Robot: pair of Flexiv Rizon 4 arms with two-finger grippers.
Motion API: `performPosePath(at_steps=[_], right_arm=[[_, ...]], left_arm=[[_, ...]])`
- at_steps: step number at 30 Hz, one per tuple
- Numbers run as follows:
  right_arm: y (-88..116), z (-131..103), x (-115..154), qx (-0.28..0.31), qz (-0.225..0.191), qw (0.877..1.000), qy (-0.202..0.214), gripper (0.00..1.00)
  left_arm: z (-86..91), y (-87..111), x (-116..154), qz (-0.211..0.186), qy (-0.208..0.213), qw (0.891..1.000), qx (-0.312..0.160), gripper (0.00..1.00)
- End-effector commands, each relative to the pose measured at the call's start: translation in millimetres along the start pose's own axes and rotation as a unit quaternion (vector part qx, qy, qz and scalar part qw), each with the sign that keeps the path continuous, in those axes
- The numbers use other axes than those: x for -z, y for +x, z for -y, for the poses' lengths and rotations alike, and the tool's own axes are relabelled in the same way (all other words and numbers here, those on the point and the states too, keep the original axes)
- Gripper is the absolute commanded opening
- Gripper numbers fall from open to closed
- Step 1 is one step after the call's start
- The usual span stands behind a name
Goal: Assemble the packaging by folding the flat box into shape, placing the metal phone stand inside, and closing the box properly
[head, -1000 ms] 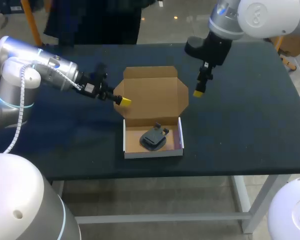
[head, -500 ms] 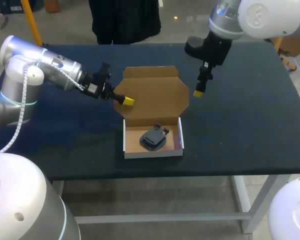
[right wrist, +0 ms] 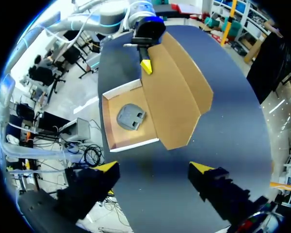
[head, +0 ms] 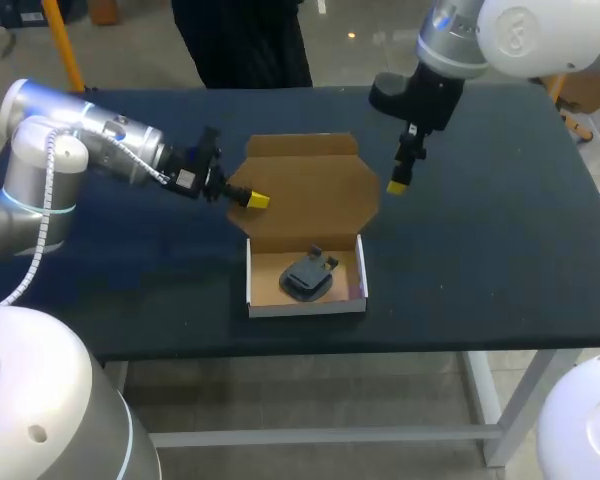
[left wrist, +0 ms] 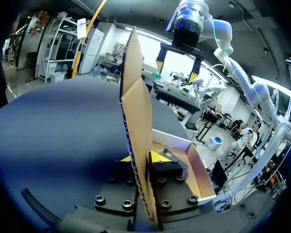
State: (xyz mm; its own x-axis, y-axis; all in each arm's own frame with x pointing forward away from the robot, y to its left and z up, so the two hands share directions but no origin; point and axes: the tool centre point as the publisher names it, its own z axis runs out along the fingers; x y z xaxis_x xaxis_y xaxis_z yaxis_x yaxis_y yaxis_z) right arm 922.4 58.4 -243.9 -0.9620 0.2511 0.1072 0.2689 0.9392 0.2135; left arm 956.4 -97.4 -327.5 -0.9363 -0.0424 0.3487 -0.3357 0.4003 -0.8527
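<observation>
The cardboard box's white-walled tray point(head: 305, 308) holds the dark metal phone stand point(head: 307, 275). Its brown lid point(head: 310, 195) stands open behind the tray. My left gripper point(head: 252, 201) is at the lid's left side flap. In the left wrist view the flap point(left wrist: 136, 111) runs edge-on between the fingers, and my left gripper point(left wrist: 144, 158) is shut on it. My right gripper point(head: 396, 186) hangs open just right of the lid, holding nothing. The right wrist view looks down on the lid point(right wrist: 177, 97), the stand point(right wrist: 131, 116) and my left gripper point(right wrist: 146, 66), with my right gripper point(right wrist: 154, 167) above the table.
The dark table point(head: 500, 230) stretches bare to the right and left of the box. Its front edge lies just below the tray. A person stands behind the far edge without touching the table.
My left gripper's fingers have narrowed onto the lid's left flap and the lid has shifted slightly. The right arm has stayed still. The person behind the table has moved.
</observation>
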Motion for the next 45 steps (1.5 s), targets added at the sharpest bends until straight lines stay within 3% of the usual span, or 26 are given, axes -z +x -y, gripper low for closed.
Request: performPosePath(at_steps=[1, 3, 16, 38, 45], right_arm=[[1, 0, 1, 0.0, -0.001, 1.0, 0.002, 1.0], [1, 0, 1, 0.0, -0.001, 1.0, 0.003, 1.0], [3, -2, 2, 0.002, 0.0, 1.0, 0.003, 1.0], [10, -24, 20, 0.028, 0.019, 0.999, 0.008, 1.0], [11, -33, 27, 0.037, 0.028, 0.999, 0.014, 1.0]], left_arm=[[-1.2, -0.8, -1, -0.003, 0.002, 1.0, -0.001, 0.09], [-1.1, -1.0, -2, -0.003, 0.002, 1.0, -0.002, 0.0], [-1.8, 6.9, -2, -0.011, -0.009, 0.999, -0.047, 0.0], [-2.3, 7.7, -2, -0.012, -0.01, 0.999, -0.049, 0.0], [-2.5, 22.3, 0, 0.028, -0.017, 0.994, -0.106, 0.0]])
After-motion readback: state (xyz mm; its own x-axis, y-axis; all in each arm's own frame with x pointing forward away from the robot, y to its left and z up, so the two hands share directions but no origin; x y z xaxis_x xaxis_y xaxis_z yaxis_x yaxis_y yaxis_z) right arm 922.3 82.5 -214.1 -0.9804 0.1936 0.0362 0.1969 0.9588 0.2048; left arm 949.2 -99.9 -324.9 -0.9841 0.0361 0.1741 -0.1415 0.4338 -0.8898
